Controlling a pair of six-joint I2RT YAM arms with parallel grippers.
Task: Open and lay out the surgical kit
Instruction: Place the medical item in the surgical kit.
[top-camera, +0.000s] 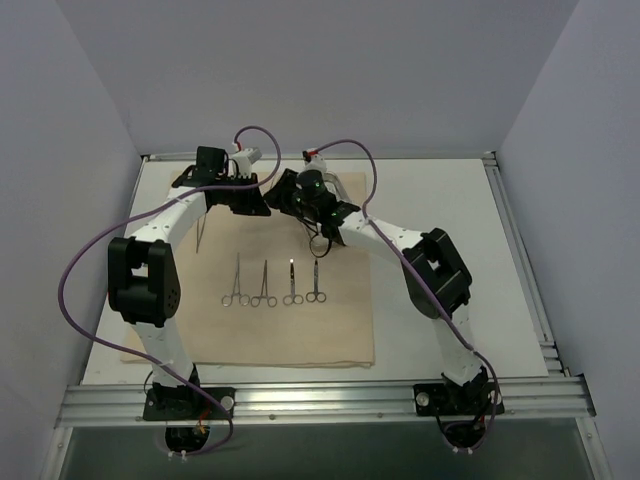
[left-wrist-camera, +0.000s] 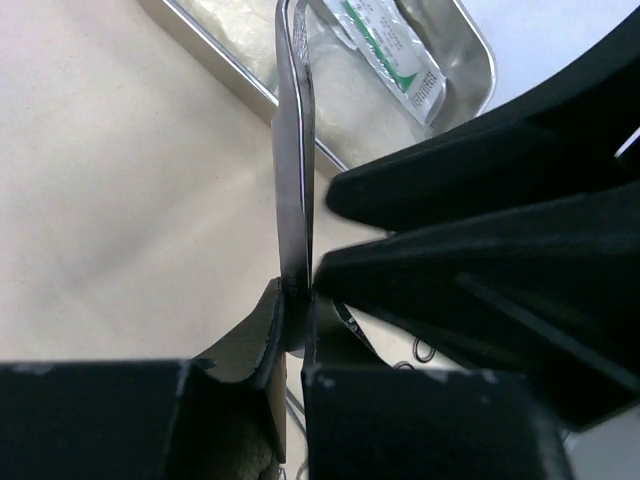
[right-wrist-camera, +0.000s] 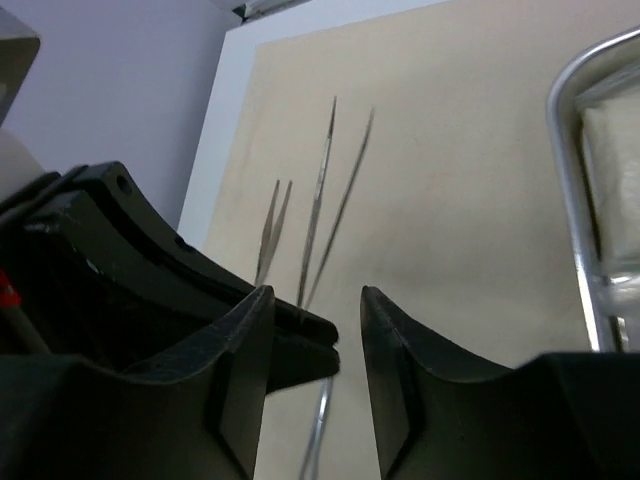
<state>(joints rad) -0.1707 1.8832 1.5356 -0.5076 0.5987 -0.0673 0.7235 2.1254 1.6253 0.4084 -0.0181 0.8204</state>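
Note:
The beige cloth wrap (top-camera: 280, 320) lies spread open on the table. Several ring-handled forceps and scissors (top-camera: 276, 285) lie in a row on it. Thin tweezers (top-camera: 203, 235) lie at its left, and they also show in the right wrist view (right-wrist-camera: 322, 190). The steel tray (left-wrist-camera: 470, 50) holds a clear packet (left-wrist-camera: 390, 55) and white gauze (left-wrist-camera: 235, 25). My left gripper (left-wrist-camera: 295, 300) is shut on a flat steel tweezers (left-wrist-camera: 293, 150) that points toward the tray. My right gripper (right-wrist-camera: 315, 300) is open and empty, right next to the left gripper's fingers (right-wrist-camera: 300, 340).
Both grippers meet above the cloth's far edge (top-camera: 270, 198), just left of the tray (top-camera: 348, 187). The white table (top-camera: 440, 230) extends to the right of the cloth. Grey walls close in the back and sides.

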